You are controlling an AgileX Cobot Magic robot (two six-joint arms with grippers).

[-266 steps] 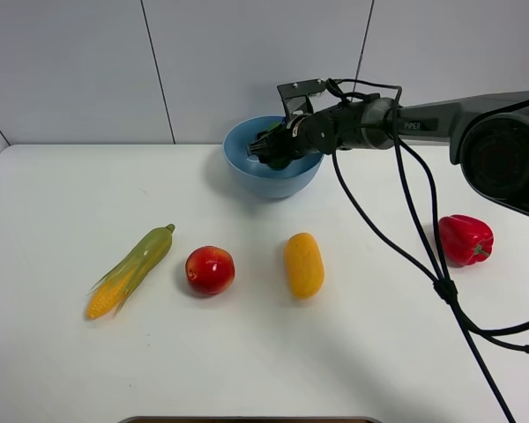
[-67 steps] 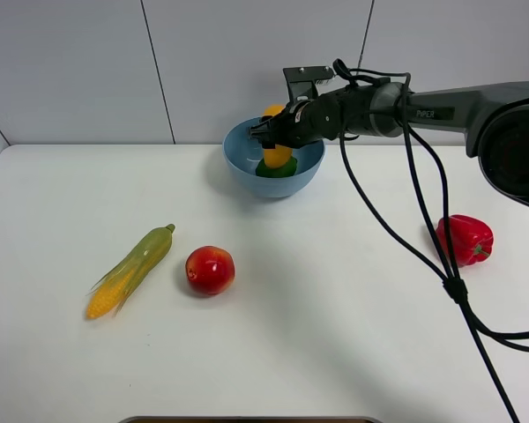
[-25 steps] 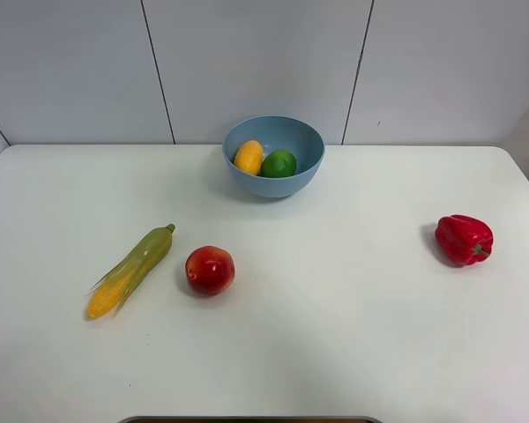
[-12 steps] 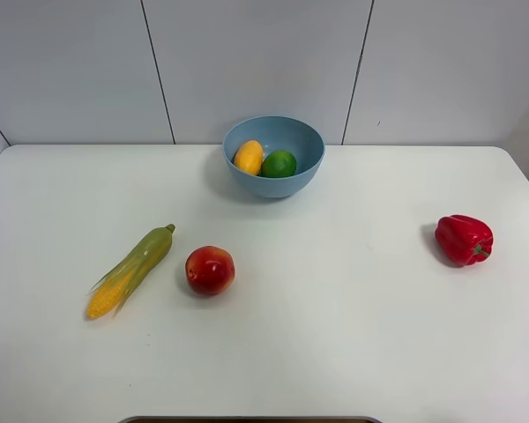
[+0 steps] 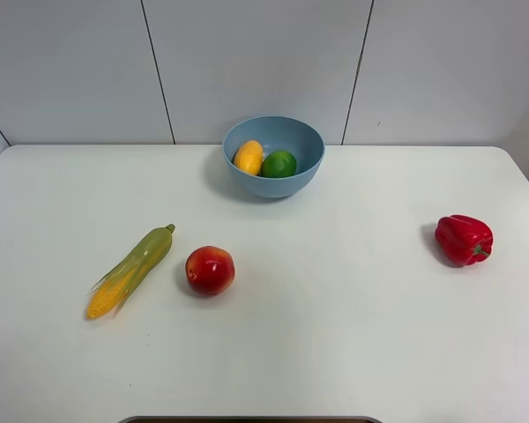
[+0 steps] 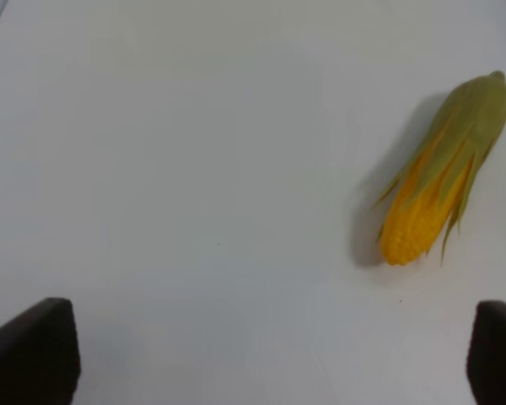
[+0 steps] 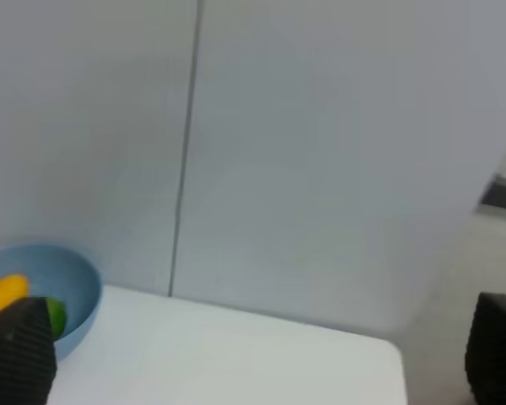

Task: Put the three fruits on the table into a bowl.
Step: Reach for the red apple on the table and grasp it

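The apple (image 5: 210,270) lay lower left of centre on the counter (image 5: 335,352), just right of the corn (image 5: 130,270) that my spread left tool (image 6: 261,354) looked down on; my right tool (image 7: 257,359), also spread, faced the wall (image 7: 320,169).

The apple (image 5: 210,270) is flanked at 9 o'clock by the corn (image 5: 130,270), just beside. Open tabletop (image 5: 335,335) is seen toward the bowl (image 5: 273,157) at 1 o'clock. The pepper (image 5: 463,239) is set well apart at 3 o'clock.

Light blue bowl (image 5: 273,184) holding yellow mango (image 5: 249,157) and green lime (image 5: 279,164), red apple (image 5: 210,270) resting on white table (image 5: 335,335)
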